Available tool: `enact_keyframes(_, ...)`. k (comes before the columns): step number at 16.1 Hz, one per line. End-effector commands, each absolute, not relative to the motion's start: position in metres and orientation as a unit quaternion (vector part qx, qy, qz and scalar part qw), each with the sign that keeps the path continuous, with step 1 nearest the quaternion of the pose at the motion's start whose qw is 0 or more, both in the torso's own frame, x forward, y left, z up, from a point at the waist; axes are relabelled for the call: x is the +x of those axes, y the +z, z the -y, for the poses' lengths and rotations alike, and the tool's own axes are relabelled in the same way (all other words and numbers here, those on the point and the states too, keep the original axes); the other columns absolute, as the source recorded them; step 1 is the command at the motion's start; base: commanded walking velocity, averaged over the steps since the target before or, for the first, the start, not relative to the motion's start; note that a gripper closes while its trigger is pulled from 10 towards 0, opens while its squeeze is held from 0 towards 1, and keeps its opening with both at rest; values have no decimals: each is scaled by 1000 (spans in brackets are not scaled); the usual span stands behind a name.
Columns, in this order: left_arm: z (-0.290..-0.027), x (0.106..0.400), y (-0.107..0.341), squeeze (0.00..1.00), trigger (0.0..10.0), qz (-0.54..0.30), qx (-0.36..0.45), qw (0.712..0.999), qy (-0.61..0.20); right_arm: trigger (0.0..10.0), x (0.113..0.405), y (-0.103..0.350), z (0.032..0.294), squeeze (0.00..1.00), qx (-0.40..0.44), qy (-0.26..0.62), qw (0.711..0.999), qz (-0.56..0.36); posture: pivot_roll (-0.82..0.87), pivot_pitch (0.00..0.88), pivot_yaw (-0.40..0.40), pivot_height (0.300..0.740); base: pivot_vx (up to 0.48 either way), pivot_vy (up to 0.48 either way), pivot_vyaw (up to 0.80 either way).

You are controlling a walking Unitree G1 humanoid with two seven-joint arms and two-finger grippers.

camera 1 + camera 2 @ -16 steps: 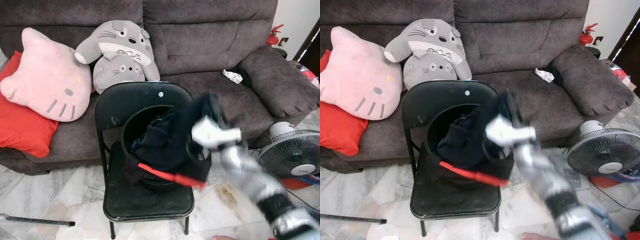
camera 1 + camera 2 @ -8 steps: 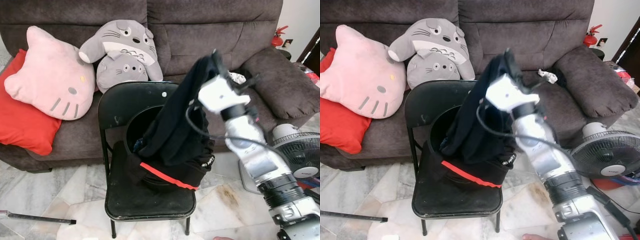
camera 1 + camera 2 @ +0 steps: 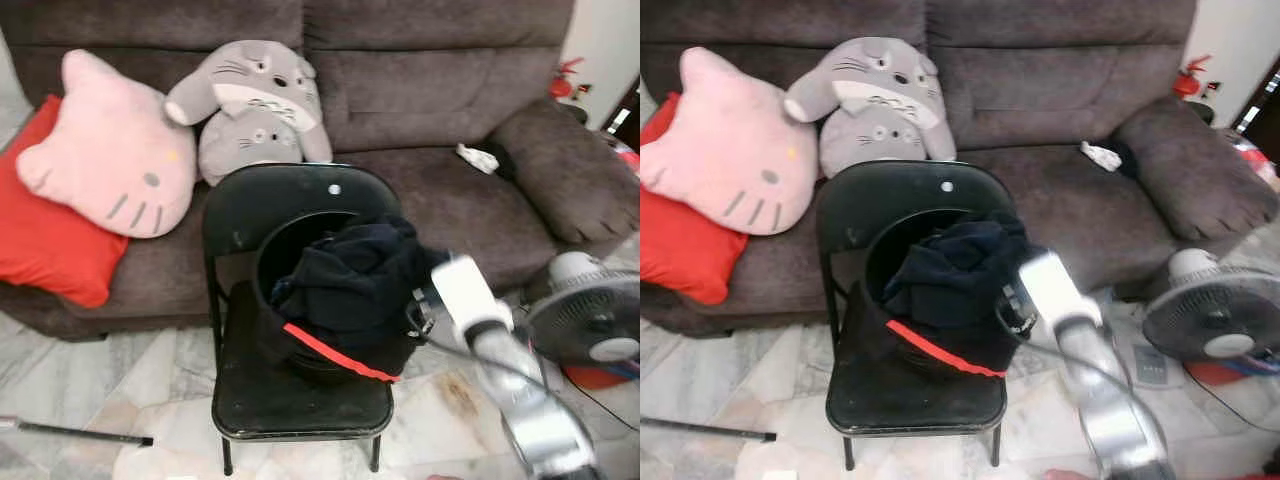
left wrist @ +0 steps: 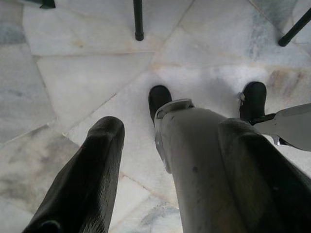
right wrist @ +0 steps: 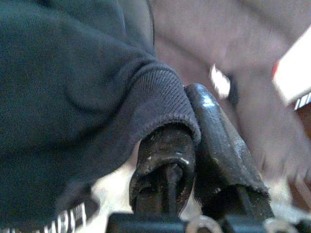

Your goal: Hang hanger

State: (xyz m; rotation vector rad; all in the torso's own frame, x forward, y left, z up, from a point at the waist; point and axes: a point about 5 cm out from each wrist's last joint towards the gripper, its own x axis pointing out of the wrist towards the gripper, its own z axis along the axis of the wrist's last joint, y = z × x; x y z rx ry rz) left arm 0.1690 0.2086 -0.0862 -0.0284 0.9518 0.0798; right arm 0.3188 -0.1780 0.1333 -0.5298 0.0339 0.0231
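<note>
Left eye view gives me the sofa (image 3: 430, 90), then the black chair (image 3: 300, 400) carrying a basket (image 3: 275, 250) of dark clothing (image 3: 350, 280). My right gripper (image 5: 194, 141) is pinched closed on that clothing's ribbed edge (no hanger I can make out); the left gripper (image 4: 165, 160) hangs spread open over the floor (image 4: 73, 73).

1. Right arm (image 3: 520, 390) reaches forward and up, blurred, its wrist (image 3: 462, 293) bent inward.
2. Right gripper (image 5: 192, 141) has its fingers pinched together on dark cloth (image 5: 73, 97).
3. Left gripper (image 4: 170, 160) hangs low, fingers (image 4: 90, 174) spread apart, pointing down.
</note>
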Motion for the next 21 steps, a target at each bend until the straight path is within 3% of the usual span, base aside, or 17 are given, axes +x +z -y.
enact_keyframes(1, -209, 158, -92, 0, 10000, -479, -19, 876, 43, 0, 320, 139, 182, 0, -242, 0, 970, -11, -74, 166, -40, 740, 0, 0, 0)
enact_keyframes(4, -210, 158, -91, 0, 10000, -480, -16, 876, 42, 0, 319, 139, 179, 0, -241, 14, 970, -35, -67, 167, -40, 740, 0, 0, 0)
enact_keyframes(5, -210, 158, -91, 0, 10000, -480, -16, 876, 42, 1333, 319, 139, 179, 0, -243, 14, 969, -37, -67, 167, -41, 740, 0, 0, 0)
enact_keyframes(6, -210, 157, -91, 0, 10000, -480, -16, 876, 42, 7451, 318, 137, 182, 0, -242, 7, 969, -47, -67, 167, -41, 740, 0, 0, 0)
enact_keyframes(7, -210, 157, -91, 0, 10000, -480, -16, 876, 41, 8157, 318, 136, 184, 0, -244, 1, 968, -52, -67, 167, -41, 740, 0, 0, 0)
enact_keyframes(8, -210, 157, -91, 0, 10000, -480, -16, 876, 41, 6431, 316, 134, 187, 0, -244, -7, 968, -57, -69, 168, -42, 740, 0, 0, 0)
enact_keyframes(9, -210, 157, -91, 0, 10000, -481, -16, 876, 41, 275, 312, 127, 196, 0, -230, -40, 970, -75, -69, 168, -42, 740, 0, 0, 0)
enact_keyframes(14, -211, 157, -91, 0, 10000, -481, -13, 876, 41, 0, 293, 98, 212, 0, -151, -107, 973, -141, -69, 171, -39, 740, 0, 0, 0)
enact_keyframes(17, -211, 157, -91, 0, 10000, -481, -12, 876, 41, 0, 293, 94, 211, 0, -154, -107, 972, -145, -62, 171, -37, 740, 0, 0, 0)
enact_keyframes(18, -211, 157, -91, 0, 10000, -481, -12, 876, 41, 8588, 294, 95, 213, 0, -162, -113, 970, -143, -63, 171, -37, 740, 0, 0, 0)
enact_keyframes(19, -212, 157, -91, 0, 10000, -481, -11, 876, 40, 10000, 295, 97, 215, 0, -166, -121, 969, -138, -62, 170, -36, 740, 0, 0, 0)
enact_keyframes(20, -212, 157, -91, 0, 10000, -481, -11, 876, 40, 10000, 297, 104, 218, 745, -168, -130, 970, -118, -62, 170, -36, 740, 0, 0, 0)
enact_keyframes(21, -212, 157, -91, 0, 10000, -481, -11, 876, 40, 10000, 298, 107, 219, 745, -172, -131, 970, -110, -62, 170, -36, 740, 0, 0, 0)
